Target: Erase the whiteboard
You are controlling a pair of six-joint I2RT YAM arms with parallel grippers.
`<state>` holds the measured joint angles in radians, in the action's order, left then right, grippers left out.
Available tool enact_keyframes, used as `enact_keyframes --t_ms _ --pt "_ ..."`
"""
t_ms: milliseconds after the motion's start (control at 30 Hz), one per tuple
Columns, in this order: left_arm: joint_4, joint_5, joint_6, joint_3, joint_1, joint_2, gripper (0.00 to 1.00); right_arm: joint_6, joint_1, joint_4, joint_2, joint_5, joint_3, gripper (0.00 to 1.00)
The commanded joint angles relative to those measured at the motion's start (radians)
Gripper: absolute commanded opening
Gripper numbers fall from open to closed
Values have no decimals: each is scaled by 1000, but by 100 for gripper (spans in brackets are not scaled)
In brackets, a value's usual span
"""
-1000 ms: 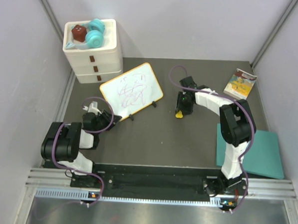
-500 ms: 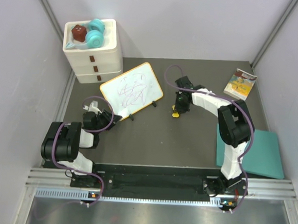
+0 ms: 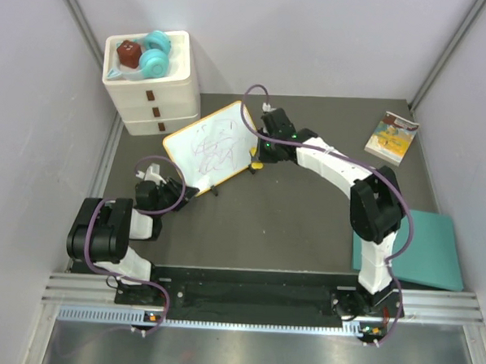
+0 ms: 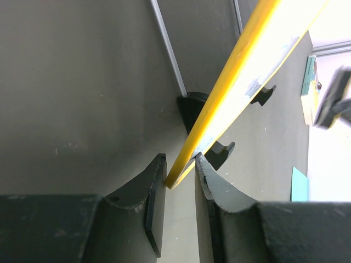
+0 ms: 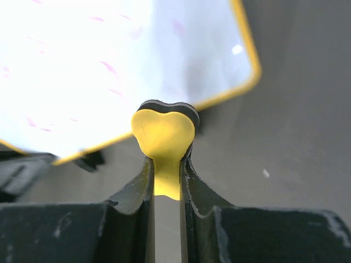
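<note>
nearest the arm bases, well off to the right of the whiteboard (image 3: 215, 147), a flat teal mat (image 3: 435, 249) is lying on the dark table (image 3: 290, 225), apart from everything else. just at the whiteboard's near left corner, the left gripper (image 4: 180, 175) is sitting low with its jaws narrowed onto the thin orange-yellow frame, the corner of the board pinched between the two fingers; the board's small black feet (image 4: 219, 153) are showing just beyond that grip. the whiteboard itself is standing tilted near the middle of the table, its face turned upward and carrying pink scribbles. at its right edge the right gripper (image 5: 165, 164) is reaching in, its jaws drawn tight on a yellow heart-shaped eraser (image 5: 163, 134), whose rounded end is pointing at the frame's lower right side; whether it is touching the board cannot be told. nothing is standing between the eraser and the board's face. farther to the right of the whiteboard, a small colourful book (image 3: 391, 136) is lying flat. behind the whiteboard's left corner, a white drawer box (image 3: 154, 84) is standing with its drawers closed, and its open top is holding teal toys (image 3: 156, 53) and a reddish-brown one (image 3: 128, 54).
</note>
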<state>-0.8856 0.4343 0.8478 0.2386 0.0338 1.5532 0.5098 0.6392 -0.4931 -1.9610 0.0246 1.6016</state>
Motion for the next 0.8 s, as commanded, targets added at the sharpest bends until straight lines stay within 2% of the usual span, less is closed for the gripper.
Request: enact_keyframes --t_ms 0,200,367,533,767 --pt "96 -117 -10 18 6 24 28 -47 83 132 -76 38 141 0" --pt "97 -117 -12 18 8 25 28 -85 139 250 -185 55 241 0" --pt "103 -120 -12 18 8 21 28 -71 168 195 -292 92 363 0" --pt "102 -118 -10 18 8 24 27 -89 250 145 -345 236 454 0" --pt "100 -114 -15 18 6 24 26 -82 300 183 -340 253 432 0"
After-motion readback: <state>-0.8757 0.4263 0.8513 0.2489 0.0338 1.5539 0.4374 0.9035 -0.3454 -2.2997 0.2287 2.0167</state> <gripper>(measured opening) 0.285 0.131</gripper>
